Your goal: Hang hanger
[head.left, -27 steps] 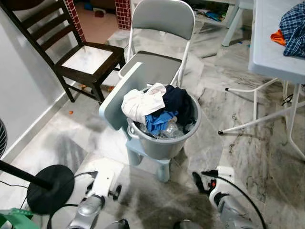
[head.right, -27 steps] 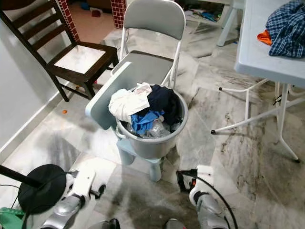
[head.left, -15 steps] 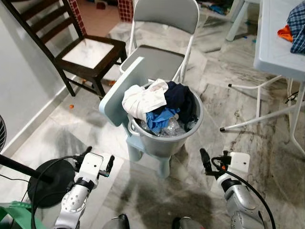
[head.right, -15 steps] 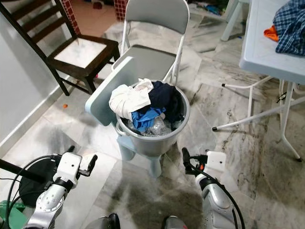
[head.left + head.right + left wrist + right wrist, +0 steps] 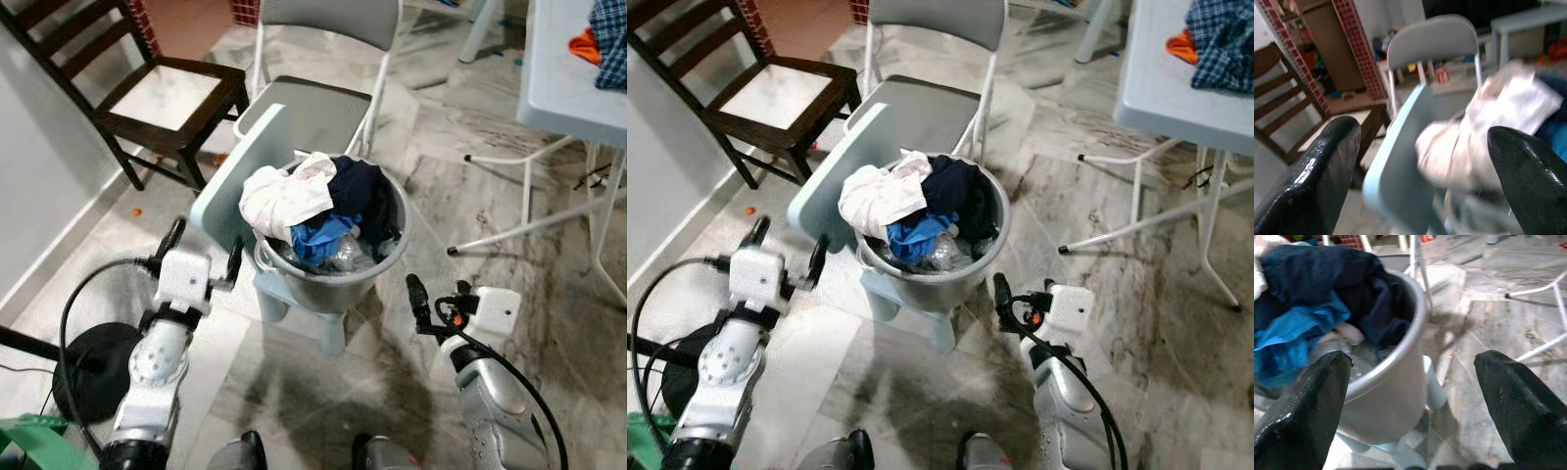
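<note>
A grey bucket (image 5: 338, 284) heaped with clothes stands on a pale blue plastic stool (image 5: 331, 333) in the middle of the floor. A white garment (image 5: 286, 196) lies on top at the left, with a navy one (image 5: 361, 188) and a blue one (image 5: 318, 235) beside it. My left gripper (image 5: 208, 239) is open, raised just left of the bucket near the stool's slanted pale blue panel (image 5: 233, 181). The left wrist view looks between open fingers (image 5: 1317, 176) at the white garment (image 5: 1488, 132). My right gripper (image 5: 437, 286) is open, low at the bucket's right; its fingers (image 5: 1303, 411) frame the bucket rim (image 5: 1415, 328).
A grey folding chair (image 5: 328, 108) stands right behind the bucket, a dark wooden chair (image 5: 162, 93) at the back left. A white folding table (image 5: 573, 88) with clothes is on the right, its legs (image 5: 529, 220) reaching over the floor. A black fan base (image 5: 83, 377) sits at lower left.
Both arms have come up and forward. The left gripper rose from the floor to the bucket's left side; the right gripper lifted a little. The camera has shifted slightly.
</note>
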`<state>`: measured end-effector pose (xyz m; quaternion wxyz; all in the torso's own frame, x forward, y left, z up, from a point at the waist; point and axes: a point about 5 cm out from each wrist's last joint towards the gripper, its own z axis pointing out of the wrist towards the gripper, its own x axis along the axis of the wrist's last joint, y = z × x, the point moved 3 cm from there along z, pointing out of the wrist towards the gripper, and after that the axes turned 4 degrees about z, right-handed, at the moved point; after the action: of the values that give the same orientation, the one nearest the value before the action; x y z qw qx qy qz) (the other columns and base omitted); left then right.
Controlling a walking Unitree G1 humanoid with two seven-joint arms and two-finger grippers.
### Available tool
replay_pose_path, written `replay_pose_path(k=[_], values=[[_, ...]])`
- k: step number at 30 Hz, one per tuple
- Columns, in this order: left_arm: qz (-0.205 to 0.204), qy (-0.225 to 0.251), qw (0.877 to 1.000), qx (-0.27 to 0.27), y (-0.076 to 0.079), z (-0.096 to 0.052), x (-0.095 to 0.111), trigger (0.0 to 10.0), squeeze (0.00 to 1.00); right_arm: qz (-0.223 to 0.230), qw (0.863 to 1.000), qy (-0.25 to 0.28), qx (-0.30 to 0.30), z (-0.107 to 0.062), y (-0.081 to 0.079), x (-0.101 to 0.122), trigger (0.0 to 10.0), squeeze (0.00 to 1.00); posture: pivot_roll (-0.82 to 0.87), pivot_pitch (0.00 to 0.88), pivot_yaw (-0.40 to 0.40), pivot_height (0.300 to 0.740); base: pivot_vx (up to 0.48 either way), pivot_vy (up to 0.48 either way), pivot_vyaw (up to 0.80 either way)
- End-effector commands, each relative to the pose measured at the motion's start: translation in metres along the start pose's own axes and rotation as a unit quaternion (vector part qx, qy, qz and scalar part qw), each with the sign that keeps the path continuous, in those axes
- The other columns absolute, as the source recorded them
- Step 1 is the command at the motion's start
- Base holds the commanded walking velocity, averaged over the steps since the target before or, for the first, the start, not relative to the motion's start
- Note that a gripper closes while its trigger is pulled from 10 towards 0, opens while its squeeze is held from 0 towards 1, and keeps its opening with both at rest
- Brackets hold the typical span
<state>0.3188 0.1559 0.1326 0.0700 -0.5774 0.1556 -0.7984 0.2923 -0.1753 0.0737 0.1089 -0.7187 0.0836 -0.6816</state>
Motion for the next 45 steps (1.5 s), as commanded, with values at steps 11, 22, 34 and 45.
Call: replay_pose_path(k=[11, 22, 34, 45], values=[[-0.063, -0.095, 0.993, -0.024, 0.016, -0.009, -0.017, 10.0, 0.00, 0.004, 0.999, 0.018, -0.027, -0.008, 0.003, 0.018, 10.0, 0.00, -0.07, 0.238, 0.040, 0.740, 0.000, 0.000, 0.00], [-0.092, -0.118, 0.988, -0.047, 0.018, -0.020, -0.021, 10.0, 0.00, 0.003, 1.000, 0.004, -0.011, -0.007, -0.007, 0.015, 10.0, 0.00, -0.06, 0.249, 0.031, 0.740, 0.024, 0.000, -0.16], [-0.098, -0.119, 0.986, -0.059, 0.019, -0.018, -0.022, 10.0, 0.00, 0.004, 1.000, 0.003, -0.005, -0.005, -0.012, 0.014, 10.0, 0.00, -0.06, 0.244, 0.038, 0.740, 0.324, 0.000, 0.00], [-0.098, -0.122, 0.985, -0.071, 0.022, -0.017, -0.022, 10.0, 0.00, 0.006, 1.000, 0.002, -0.002, -0.005, -0.016, 0.013, 10.0, 0.00, -0.07, 0.247, 0.047, 0.740, 0.370, 0.000, 0.00]])
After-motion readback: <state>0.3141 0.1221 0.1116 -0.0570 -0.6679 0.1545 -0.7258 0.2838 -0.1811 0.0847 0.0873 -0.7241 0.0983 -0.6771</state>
